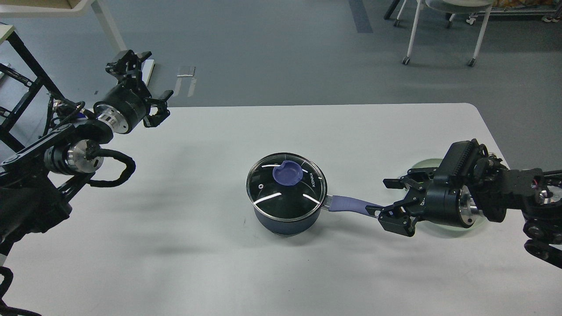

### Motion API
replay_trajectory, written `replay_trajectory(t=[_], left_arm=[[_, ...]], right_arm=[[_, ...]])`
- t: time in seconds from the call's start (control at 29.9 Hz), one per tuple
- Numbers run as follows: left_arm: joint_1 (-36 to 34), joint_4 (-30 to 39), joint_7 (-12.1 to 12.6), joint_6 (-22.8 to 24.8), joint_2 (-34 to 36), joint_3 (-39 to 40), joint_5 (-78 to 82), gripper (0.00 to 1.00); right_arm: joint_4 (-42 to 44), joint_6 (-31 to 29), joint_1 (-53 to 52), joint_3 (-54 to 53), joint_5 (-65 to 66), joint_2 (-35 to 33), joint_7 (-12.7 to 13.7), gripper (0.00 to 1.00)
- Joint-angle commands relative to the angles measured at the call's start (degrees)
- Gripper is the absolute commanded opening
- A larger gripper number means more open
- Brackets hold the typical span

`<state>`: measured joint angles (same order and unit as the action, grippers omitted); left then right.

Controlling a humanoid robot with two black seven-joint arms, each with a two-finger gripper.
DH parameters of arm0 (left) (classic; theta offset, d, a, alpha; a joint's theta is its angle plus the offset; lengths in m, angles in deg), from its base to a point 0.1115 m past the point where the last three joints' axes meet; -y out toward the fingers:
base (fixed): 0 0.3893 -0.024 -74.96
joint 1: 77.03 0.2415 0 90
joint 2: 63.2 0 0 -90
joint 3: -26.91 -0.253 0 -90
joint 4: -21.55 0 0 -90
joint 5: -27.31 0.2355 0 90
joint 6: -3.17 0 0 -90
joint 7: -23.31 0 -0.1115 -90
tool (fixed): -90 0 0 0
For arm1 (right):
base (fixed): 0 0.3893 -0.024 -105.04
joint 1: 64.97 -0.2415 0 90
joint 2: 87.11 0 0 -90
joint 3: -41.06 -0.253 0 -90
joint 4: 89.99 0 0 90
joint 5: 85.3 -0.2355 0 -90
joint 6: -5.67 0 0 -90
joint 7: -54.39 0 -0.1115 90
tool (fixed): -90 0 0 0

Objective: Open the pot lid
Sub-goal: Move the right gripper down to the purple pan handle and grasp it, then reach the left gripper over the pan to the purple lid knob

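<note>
The lid [286, 186] sits closed on the pot [285, 219] at mid-tabletop [175, 263], its purple-blue knob [287, 173] up. The pot's handle [351, 205] runs right, its end between the spread fingers of my right tool [395, 202], which reaches in low over a pale-green dish [428, 164]. My left tool [145, 83] hangs released, raised at the far left edge.

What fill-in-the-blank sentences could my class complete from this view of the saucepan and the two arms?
1. The glass lid rests ____ the saucepan.
2. The saucepan's handle points toward the robot's ____ gripper.
3. The lid's knob is coloured ____.
4. The left gripper hovers with its jaws ____, far from the lid.

Missing words: on; right; purple-blue; open
</note>
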<state>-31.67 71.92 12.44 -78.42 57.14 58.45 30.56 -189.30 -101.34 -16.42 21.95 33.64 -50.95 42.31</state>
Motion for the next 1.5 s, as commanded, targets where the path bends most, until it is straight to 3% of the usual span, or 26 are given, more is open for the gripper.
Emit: replay_trajectory(t=[0.0, 0.17, 0.7, 0.94, 1.04, 1.27, 1.47], left_arm=[[0.0, -0.1, 0.0, 0.0, 0.1, -0.1, 0.0, 0.99], [0.0, 0.0, 0.0, 0.2, 0.5, -0.1, 0.0, 0.99], [0.1, 0.0, 0.0, 0.4, 1.0, -0.1, 0.1, 0.99], [0.0, 0.2, 0.1, 0.5, 1.2, -0.2, 0.1, 0.99], [0.1, 1.5, 0.1, 1.0, 1.7, -0.2, 0.2, 0.99], [0.1, 4.2, 0.3, 1.1, 2.2, -0.3, 3.5, 0.99], [0.1, 14.1, 0.5, 0.9, 3.6, -0.3, 14.9, 0.99]], right_arm=[[0.1, 0.0, -0.7, 2.3, 4.0, 1.6, 0.0, 0.75], [0.7, 0.0, -1.1, 3.8, 6.1, 3.7, 0.0, 0.67], [1.5, -0.5, -2.4, 5.0, 6.1, 3.8, 0.3, 0.59], [1.5, -0.5, -2.5, 5.5, 6.1, 3.6, 0.8, 0.46], [1.8, -0.5, -2.5, 5.6, 6.1, 3.3, 1.1, 0.45], [1.8, -0.5, -2.5, 5.6, 6.1, 3.1, 1.4, 0.22], [1.8, -0.5, -2.7, 5.5, 6.1, 3.0, 1.4, 0.17]])
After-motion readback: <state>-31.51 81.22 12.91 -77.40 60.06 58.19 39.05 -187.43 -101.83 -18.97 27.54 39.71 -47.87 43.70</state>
